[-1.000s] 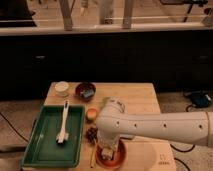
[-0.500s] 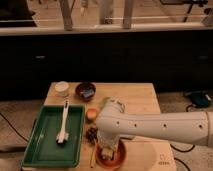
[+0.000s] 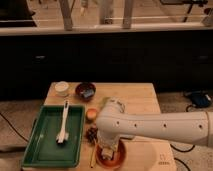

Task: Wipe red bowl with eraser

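The red bowl (image 3: 119,158) sits near the front edge of the wooden table, partly covered by my arm. My gripper (image 3: 107,149) reaches down into it from the right, at the end of the thick white arm (image 3: 160,125). A small pale block, the eraser (image 3: 107,152), shows at the gripper's tip against the bowl's inside, and the gripper looks shut on it. Much of the bowl's left and far rim is hidden behind the wrist.
A green tray (image 3: 37,150) at the left holds a long white-handled brush (image 3: 63,125). At the back stand a white cup (image 3: 61,88) and a dark bowl (image 3: 84,88) with a blue block (image 3: 88,93). A small orange cup (image 3: 91,114), a dark clump (image 3: 91,133) and a yellow stick (image 3: 93,159) lie beside the red bowl.
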